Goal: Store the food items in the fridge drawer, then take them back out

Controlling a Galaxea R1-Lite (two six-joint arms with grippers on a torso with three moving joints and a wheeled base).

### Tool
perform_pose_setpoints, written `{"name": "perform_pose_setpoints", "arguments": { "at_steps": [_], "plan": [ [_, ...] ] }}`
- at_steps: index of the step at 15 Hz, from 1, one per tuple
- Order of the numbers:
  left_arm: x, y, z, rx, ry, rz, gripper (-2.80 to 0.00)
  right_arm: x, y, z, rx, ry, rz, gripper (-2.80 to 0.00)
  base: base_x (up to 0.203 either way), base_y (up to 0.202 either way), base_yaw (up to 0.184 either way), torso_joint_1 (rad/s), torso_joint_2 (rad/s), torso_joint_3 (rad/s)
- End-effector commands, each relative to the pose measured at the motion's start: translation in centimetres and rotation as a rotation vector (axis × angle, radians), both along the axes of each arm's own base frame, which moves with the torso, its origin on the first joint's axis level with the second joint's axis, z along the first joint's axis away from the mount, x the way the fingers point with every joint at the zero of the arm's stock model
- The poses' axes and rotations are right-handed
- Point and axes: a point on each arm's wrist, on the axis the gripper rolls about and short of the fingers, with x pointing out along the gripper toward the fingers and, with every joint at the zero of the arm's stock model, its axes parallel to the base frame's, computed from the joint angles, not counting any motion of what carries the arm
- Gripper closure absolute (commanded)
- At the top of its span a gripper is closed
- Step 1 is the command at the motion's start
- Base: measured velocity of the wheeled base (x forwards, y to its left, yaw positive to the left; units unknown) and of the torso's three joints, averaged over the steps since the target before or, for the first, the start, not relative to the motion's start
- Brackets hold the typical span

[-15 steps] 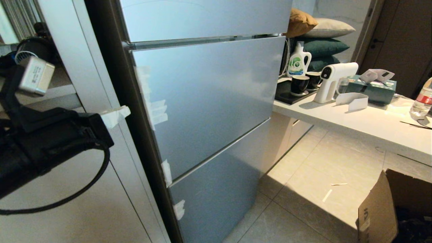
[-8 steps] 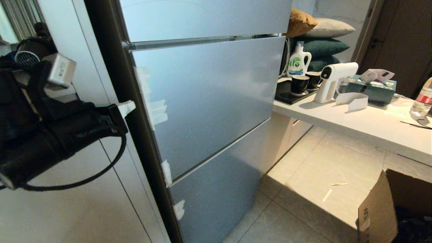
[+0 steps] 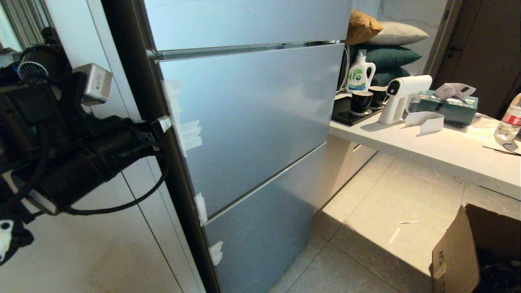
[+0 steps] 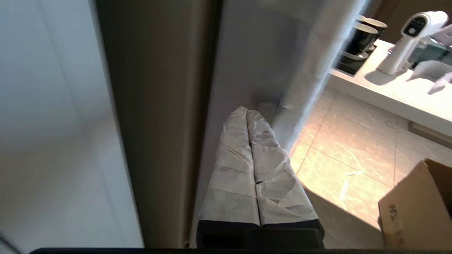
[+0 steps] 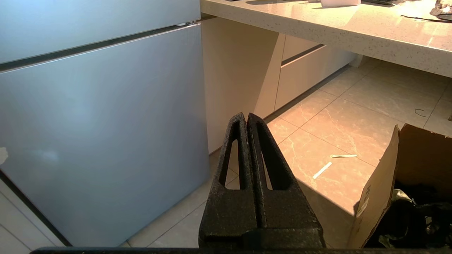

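Left gripper: tape-wrapped fingers pressed together with nothing between them, tips at the left edge of the fridge's middle section, where the blue-grey front meets the dark side wall. In the head view the left gripper sits at that same edge, on a black arm that reaches in from the left.

Right gripper: black fingers closed flat against each other, empty, hanging low above the floor in front of the fridge's lowest panel. It does not appear in the head view.

Fridge: matte blue-grey, three stacked sections, all fronts flush and closed. Bits of white tape stick along the left edge of the middle and lower fronts.

Fridge drawer: behind the closed middle front, not visible; the food items cannot be seen in any view.

Tabletop: pale, to the right of the fridge. It carries a white spray gun, two dark cups, a white detergent bottle, a green tissue box and a clear water bottle near the right end.

Pillows: stacked behind the tabletop.

Cardboard box: open, on the tiled floor at lower right.

Cabinet panel: pale, left of the fridge.
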Motion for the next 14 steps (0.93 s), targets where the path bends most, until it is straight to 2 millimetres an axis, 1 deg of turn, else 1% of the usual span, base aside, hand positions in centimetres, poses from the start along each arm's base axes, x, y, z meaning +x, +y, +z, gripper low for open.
{"name": "perform_pose_setpoints", "arguments": {
  "at_steps": [1, 6, 10, 11, 13, 14],
  "plan": [
    [-0.3, -0.8, 0.0, -0.004, -0.002, -0.032, 0.00, 0.2, 0.0, -0.8, 0.000, 0.029, 0.000, 0.00, 0.000, 0.000, 0.000, 0.000, 0.00, 0.000],
    [-1.3, -2.3, -0.5, -0.003, 0.015, -0.104, 0.00, 0.2, 0.0, -0.8, 0.000, 0.029, 0.000, 0.00, 0.000, 0.000, 0.000, 0.000, 0.00, 0.000],
    [-2.7, -4.3, -1.3, 0.011, 0.040, -0.199, 0.00, 0.2, 0.0, -0.8, 0.000, 0.029, 0.000, 0.00, 0.000, 0.000, 0.000, 0.000, 0.00, 0.000],
    [-3.1, -4.4, -1.4, 0.013, 0.042, -0.212, 0.00, 0.2, 0.0, -0.8, 0.000, 0.029, 0.000, 0.00, 0.000, 0.000, 0.000, 0.000, 0.00, 0.000],
    [-4.3, -4.4, -1.4, 0.008, 0.040, -0.239, 0.00, 0.2, 0.0, -0.8, 0.000, 0.029, 0.000, 0.00, 0.000, 0.000, 0.000, 0.000, 0.00, 0.000],
    [-5.2, -4.5, -1.3, 0.004, 0.032, -0.266, 0.00, 0.2, 0.0, -0.8, 0.000, 0.029, 0.000, 0.00, 0.000, 0.000, 0.000, 0.000, 0.00, 0.000]
  ]
}}
